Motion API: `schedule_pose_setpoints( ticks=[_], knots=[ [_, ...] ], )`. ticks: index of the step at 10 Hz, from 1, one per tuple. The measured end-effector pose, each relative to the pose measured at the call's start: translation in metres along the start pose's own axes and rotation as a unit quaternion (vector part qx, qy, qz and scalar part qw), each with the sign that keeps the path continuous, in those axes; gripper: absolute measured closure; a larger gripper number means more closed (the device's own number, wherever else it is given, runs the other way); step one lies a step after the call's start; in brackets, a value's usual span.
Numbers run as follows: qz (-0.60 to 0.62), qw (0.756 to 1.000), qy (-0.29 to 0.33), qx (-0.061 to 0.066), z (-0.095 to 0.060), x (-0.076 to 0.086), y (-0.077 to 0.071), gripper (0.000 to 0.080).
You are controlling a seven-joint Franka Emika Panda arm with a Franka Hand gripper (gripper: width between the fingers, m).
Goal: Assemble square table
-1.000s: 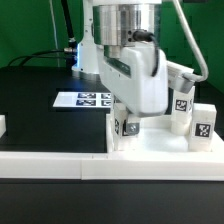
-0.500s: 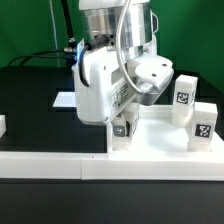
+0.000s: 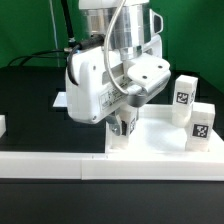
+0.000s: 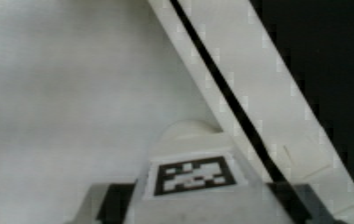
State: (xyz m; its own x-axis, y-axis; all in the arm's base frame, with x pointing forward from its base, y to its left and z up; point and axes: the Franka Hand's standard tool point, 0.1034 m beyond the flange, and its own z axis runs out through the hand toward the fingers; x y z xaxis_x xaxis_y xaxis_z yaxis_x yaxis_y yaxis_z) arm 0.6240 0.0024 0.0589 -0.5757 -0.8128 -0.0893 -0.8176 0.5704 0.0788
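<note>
The square table's white slab (image 3: 160, 141) lies against the front barrier wall. My gripper (image 3: 124, 121) stands over its corner at the exterior view's left, shut on an upright tagged white leg (image 3: 121, 131) that stands on that corner. In the wrist view the leg (image 4: 195, 170) sits between my two dark fingers (image 4: 113, 205), with the slab's flat face (image 4: 67, 90) and raised rim (image 4: 227, 85) behind it. Two more tagged legs (image 3: 184, 97) (image 3: 201, 123) stand upright at the slab's right side. A fourth leg is not in view.
A long low white barrier wall (image 3: 55, 166) runs along the front. The marker board (image 3: 61, 100) lies behind my hand, mostly hidden. A small white object (image 3: 2, 125) shows at the exterior view's left edge. Cables hang behind the arm.
My hand has turned about its upright axis, its body swinging to the exterior view's left, with the fingers staying on the leg at the same corner. The other two legs have shifted slightly.
</note>
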Motion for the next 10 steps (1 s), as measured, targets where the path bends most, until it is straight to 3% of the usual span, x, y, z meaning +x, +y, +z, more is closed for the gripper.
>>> schedule_pose_setpoints(
  ticks=[2,3,4,5,6,7,8,10],
  knots=[
    [-0.004,1.0,0.003,-0.001,0.0,0.002,0.0,0.0506],
    [-0.004,1.0,0.003,-0.001,0.0,0.002,0.001,0.0424],
    [-0.004,1.0,0.003,-0.001,0.0,0.002,0.0,0.0287],
    [-0.004,1.0,0.003,-0.001,0.0,0.002,0.0,0.0287],
    [-0.004,1.0,0.003,-0.001,0.0,0.002,0.0,0.0176],
    [-0.005,1.0,0.003,-0.001,0.0,0.002,0.001,0.0158],
    [-0.016,1.0,-0.003,0.001,-0.008,-0.005,0.003,0.0158],
    [-0.026,0.999,-0.027,0.011,-0.043,-0.023,0.009,0.015]
  ],
)
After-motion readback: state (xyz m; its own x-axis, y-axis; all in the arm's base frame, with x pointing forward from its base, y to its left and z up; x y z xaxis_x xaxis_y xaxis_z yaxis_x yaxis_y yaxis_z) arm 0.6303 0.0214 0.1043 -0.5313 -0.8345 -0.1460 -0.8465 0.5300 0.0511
